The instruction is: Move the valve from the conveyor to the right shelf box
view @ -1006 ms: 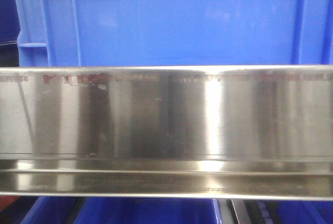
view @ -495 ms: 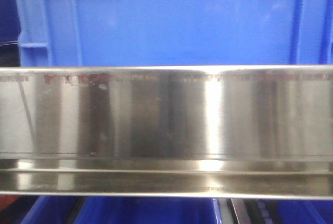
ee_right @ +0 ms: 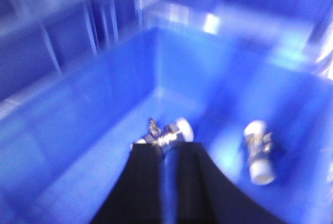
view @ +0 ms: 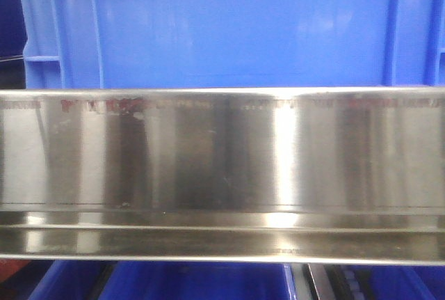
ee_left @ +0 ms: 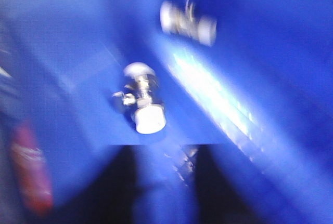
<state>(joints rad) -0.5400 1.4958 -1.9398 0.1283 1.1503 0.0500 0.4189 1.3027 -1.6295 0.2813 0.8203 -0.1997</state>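
The blue box point(view: 229, 28) stands on the right shelf behind its shiny steel front rail point(view: 222, 154). No gripper shows in the front view. In the blurred right wrist view my right gripper point(ee_right: 167, 146) is inside the box point(ee_right: 78, 146), its jaws nearly together on a valve point(ee_right: 170, 133) at their tips. A second valve point(ee_right: 258, 152) lies on the box floor to the right. In the blurred left wrist view my left gripper point(ee_left: 164, 154) is open and empty above the box floor point(ee_left: 78, 78), with one valve point(ee_left: 143, 104) just beyond it and another valve point(ee_left: 187, 24) farther off. The conveyor is out of view.
More blue crates point(view: 195, 282) sit below the shelf rail. In the right wrist view, other blue crate walls point(ee_right: 270, 5) stand behind the box. A red shape point(ee_left: 31, 167) shows at the left edge of the left wrist view.
In the front view the blue box has slid slightly to the left in the picture. The steel rail looks the same.
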